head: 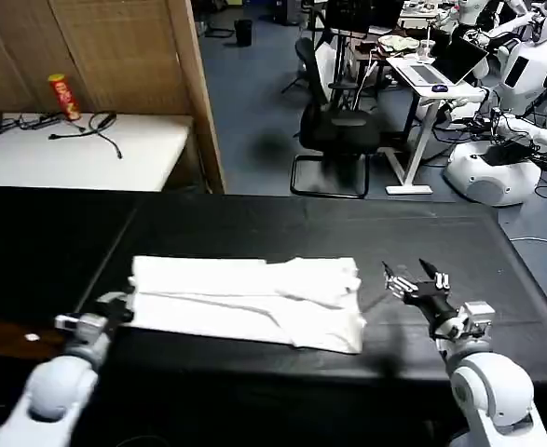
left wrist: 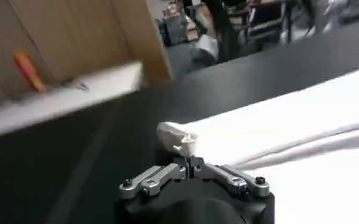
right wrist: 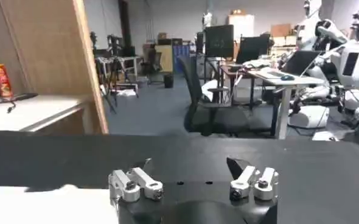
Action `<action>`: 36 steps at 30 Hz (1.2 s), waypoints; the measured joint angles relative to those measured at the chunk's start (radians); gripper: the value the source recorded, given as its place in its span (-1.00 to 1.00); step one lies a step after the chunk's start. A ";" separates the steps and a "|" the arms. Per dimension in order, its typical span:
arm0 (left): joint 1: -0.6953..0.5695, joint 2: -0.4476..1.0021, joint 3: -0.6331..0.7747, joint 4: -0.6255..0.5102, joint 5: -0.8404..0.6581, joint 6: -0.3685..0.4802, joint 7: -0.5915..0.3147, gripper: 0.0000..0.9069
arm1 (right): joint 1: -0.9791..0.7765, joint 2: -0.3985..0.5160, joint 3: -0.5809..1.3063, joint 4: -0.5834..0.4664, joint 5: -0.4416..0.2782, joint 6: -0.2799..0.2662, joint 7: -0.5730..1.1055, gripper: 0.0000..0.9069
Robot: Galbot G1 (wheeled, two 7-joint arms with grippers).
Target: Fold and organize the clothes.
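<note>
Folded white cotton T-shirt (head: 247,302) flat on black tabletop (head: 282,233). Left gripper (head: 115,308) pinching its edge, fingers closed. Right gripper (head: 417,279) beside it, fingers spread, empty.

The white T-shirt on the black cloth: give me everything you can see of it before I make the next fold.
The white cotton-looking T-shirt lies flat on the black table cloth, folded into a long band running left to right, plain side up, no print showing. Soft ridges and layered folds cross its right half, and the right end is rumpled. The left hand is at its left edge, pinching a small tuft of fabric. The right hand hovers open just past its right end, not touching.
</note>
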 joint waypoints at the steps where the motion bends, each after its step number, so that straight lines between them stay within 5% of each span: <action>1: 0.005 0.025 -0.013 -0.001 -0.003 0.003 -0.001 -1.00 | 0.001 0.005 -0.003 0.000 -0.003 0.000 0.000 0.94; 7: 0.018 0.039 -0.003 -0.068 -0.068 0.064 -0.048 -1.00 | -0.011 0.030 -0.009 0.012 -0.028 -0.001 0.000 0.94; 18: -0.028 -0.210 0.276 -0.276 -0.230 0.201 -0.147 -1.00 | -0.079 0.060 0.042 0.046 -0.050 0.006 -0.002 0.94; 35: -0.171 -0.474 0.516 -0.169 -0.295 0.206 -0.160 -1.00 | -0.143 0.086 0.065 0.070 -0.083 0.004 -0.004 0.94; 36: -0.174 -0.484 0.522 -0.160 -0.291 0.205 -0.159 0.94 | -0.143 0.085 0.064 0.071 -0.083 0.004 -0.005 0.94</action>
